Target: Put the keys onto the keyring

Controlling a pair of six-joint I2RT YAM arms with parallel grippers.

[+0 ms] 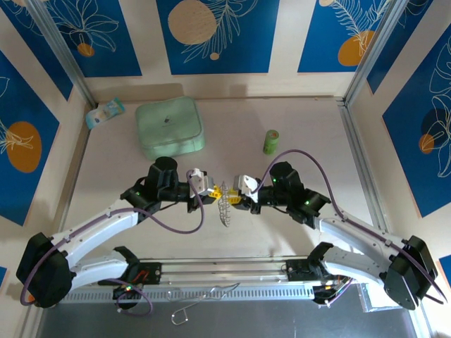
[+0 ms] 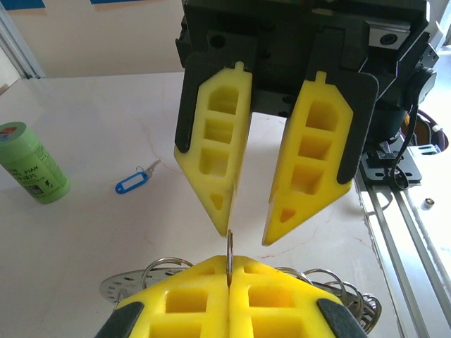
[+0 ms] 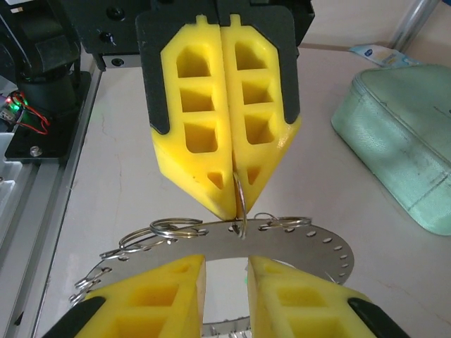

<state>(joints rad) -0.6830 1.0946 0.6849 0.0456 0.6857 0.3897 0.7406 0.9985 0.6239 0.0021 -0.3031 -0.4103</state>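
Left hand (image 3: 236,204): grips one small wire loop (image 3: 240,201) of the keyring (image 3: 303,246), yellow fingers pressed flush together, loop standing upright out of the fingertips.

Right hand (image 2: 246,236): faces the left hand tip to tip, fingers apart with a clear gap, the top of the gripped loop just between the fingertips in the left wrist view.

Keyring: flat silvery arc with a row of small holes along the rim and several split rings threaded through them. Sits between the two hands over the middle of the counter (image 1: 275,236), seen edge-on from above. Contact with the counter: cannot tell.

Blue-headed key (image 2: 131,184): lies flat on the counter, short silvery shaft pointing away from the tag, well apart from the keyring and untouched by either hand. Not yet on the keyring.

Green cylinder (image 2: 32,165): stands upright near the blue-headed key, apart from it.

Mint-green case (image 1: 169,127): rests closed at the back of the counter, well clear of both hands.
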